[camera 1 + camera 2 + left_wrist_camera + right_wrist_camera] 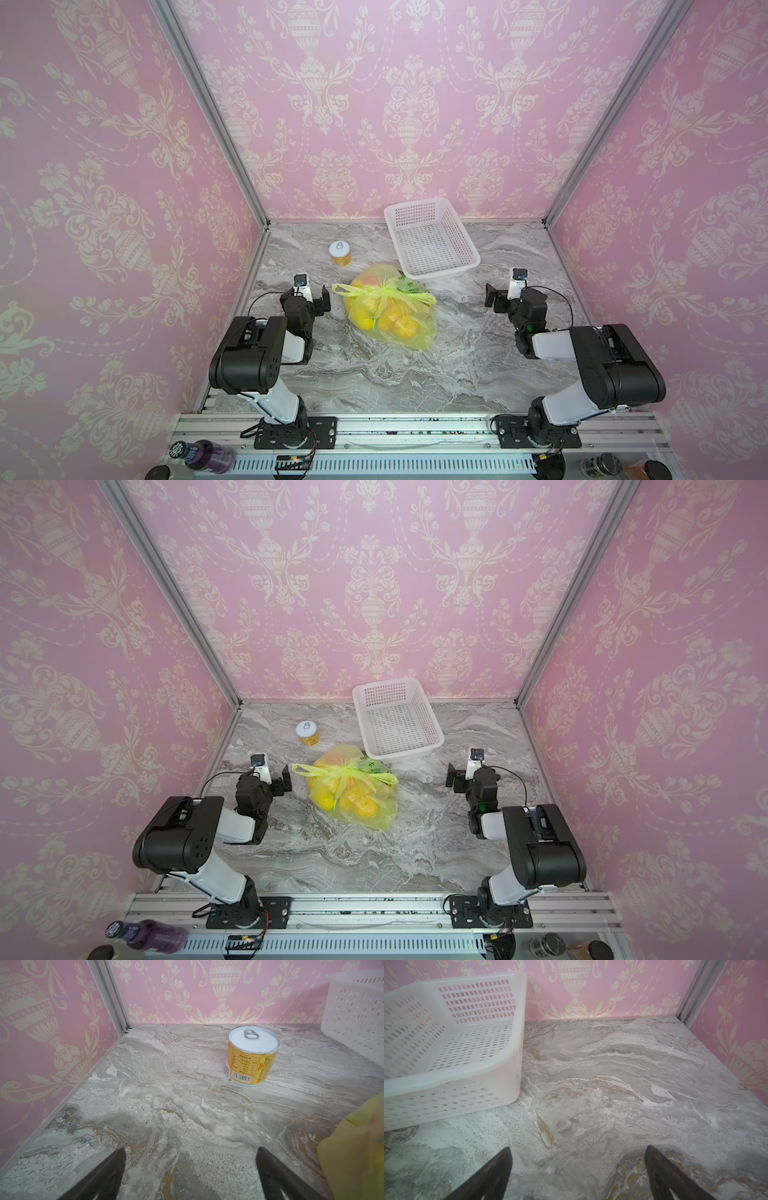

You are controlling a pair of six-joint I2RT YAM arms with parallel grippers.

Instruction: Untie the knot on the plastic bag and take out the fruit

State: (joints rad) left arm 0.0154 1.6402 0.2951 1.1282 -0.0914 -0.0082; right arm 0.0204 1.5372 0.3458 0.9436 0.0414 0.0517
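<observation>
Basket (415, 215): white perforated plastic, rectangular, upright; back of tabletop, right of ctr, set at an angle, far end near back wall.
Can (252, 1055): short, white pull-tab lid, yellow label w/ barcode; upright, left of basket, well apart from it.
Tabletop (415, 374): grey marble-look, tan veins.
Walls (374, 104): pink wallpaper, cream urn & floral pattern, 3 sides.
Posts (208, 104): aluminium, at both back corners.
Bottle (203, 455): purple, standing upright, front left, off tabletop by front rail (415, 428).
</observation>
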